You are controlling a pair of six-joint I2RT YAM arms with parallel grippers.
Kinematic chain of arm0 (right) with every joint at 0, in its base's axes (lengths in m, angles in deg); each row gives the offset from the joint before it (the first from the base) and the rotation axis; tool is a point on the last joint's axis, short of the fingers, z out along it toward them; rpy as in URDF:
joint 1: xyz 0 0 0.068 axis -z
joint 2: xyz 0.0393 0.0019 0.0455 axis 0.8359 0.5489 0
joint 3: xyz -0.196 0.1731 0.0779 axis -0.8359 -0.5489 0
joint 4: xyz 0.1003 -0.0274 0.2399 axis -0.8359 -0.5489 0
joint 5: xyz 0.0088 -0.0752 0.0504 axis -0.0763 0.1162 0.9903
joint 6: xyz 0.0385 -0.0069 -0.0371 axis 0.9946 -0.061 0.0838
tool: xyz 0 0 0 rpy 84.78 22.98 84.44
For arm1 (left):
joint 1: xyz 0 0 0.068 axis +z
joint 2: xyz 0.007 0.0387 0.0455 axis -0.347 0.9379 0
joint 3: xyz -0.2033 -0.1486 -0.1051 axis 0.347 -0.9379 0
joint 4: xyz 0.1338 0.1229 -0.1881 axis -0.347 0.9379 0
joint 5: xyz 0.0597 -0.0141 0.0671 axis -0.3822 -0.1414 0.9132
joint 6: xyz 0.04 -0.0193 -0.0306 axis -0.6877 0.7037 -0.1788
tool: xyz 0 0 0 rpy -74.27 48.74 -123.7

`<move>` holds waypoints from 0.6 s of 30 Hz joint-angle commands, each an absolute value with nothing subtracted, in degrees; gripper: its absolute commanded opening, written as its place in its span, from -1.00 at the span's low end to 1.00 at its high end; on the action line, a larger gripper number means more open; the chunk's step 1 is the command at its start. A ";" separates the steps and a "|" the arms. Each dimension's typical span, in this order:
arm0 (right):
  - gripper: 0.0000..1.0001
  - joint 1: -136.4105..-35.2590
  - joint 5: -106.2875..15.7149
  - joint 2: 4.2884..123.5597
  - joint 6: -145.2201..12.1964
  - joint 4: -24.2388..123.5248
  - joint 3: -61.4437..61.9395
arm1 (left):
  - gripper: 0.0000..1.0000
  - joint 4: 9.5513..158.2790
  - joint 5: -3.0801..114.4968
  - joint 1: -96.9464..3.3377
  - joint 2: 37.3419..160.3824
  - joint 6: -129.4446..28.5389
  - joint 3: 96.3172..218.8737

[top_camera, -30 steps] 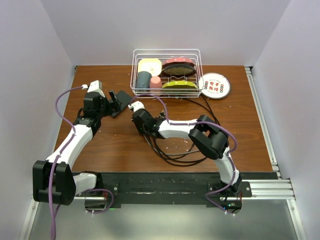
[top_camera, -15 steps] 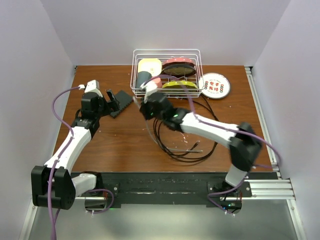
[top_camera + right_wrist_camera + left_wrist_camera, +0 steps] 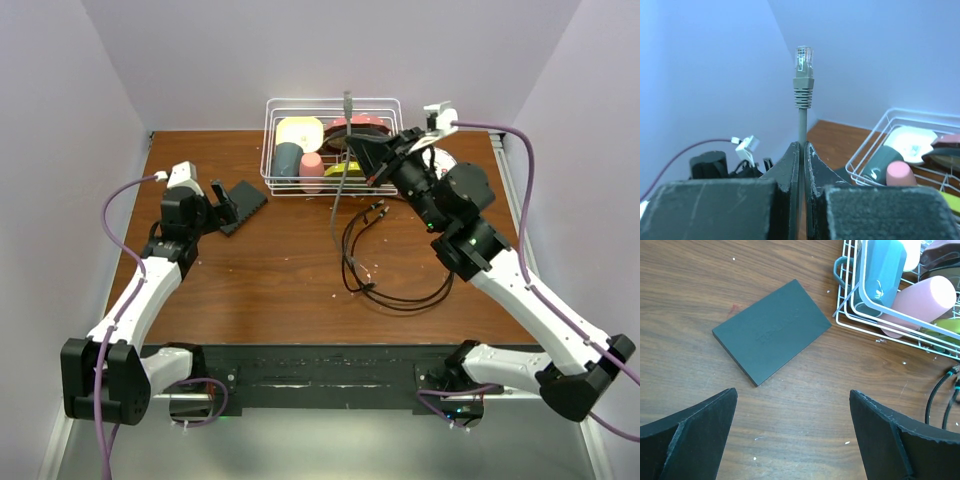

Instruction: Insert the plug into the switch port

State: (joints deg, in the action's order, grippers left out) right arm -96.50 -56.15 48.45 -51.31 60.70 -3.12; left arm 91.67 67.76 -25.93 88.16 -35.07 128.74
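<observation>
The switch [image 3: 240, 203], a flat matte black box, lies at the table's back left; in the left wrist view the switch [image 3: 772, 332] shows only its top face, and its ports are hidden. My left gripper [image 3: 214, 207] hovers just near of it, open and empty, with the left gripper [image 3: 792, 392] over bare wood. My right gripper [image 3: 356, 146] is raised high in front of the rack, shut on the grey cable just below the plug [image 3: 348, 100]. The clear plug [image 3: 803, 59] stands straight up out of the right gripper [image 3: 802, 146].
A white wire rack [image 3: 272, 150] with cups and plates stands at the back centre, and a round printed plate [image 3: 432, 178] lies to its right. The dark cable coil [image 3: 395, 285] lies right of centre. Pale walls close in on three sides.
My right arm swung from low at the table's left centre up and to the right, lifting the plug end above the rack; the coil was dragged right. The left arm barely moved.
</observation>
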 commanded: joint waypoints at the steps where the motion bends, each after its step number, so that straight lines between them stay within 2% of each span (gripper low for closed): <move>1: -1.00 -96.61 -54.17 45.69 -50.74 65.62 -3.40 | 1.00 91.56 69.24 -25.49 86.04 -35.66 128.84; 8: -1.00 -96.61 -43.35 43.75 -48.63 69.93 -2.97 | 1.00 92.26 70.21 -25.49 85.42 -35.84 128.84; 16: -1.00 -96.61 -45.02 38.49 -50.56 69.84 -3.23 | 1.00 92.96 71.27 -25.49 84.19 -36.10 128.93; 18: -1.00 -96.61 -45.98 38.21 -52.40 65.74 -1.66 | 1.00 92.79 70.83 -25.49 84.10 -36.10 128.93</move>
State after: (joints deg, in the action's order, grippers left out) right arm -96.52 -45.86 41.39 -50.06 66.25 -3.88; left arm 93.44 70.19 -25.93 85.65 -35.20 128.69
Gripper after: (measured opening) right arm 0.023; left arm 0.999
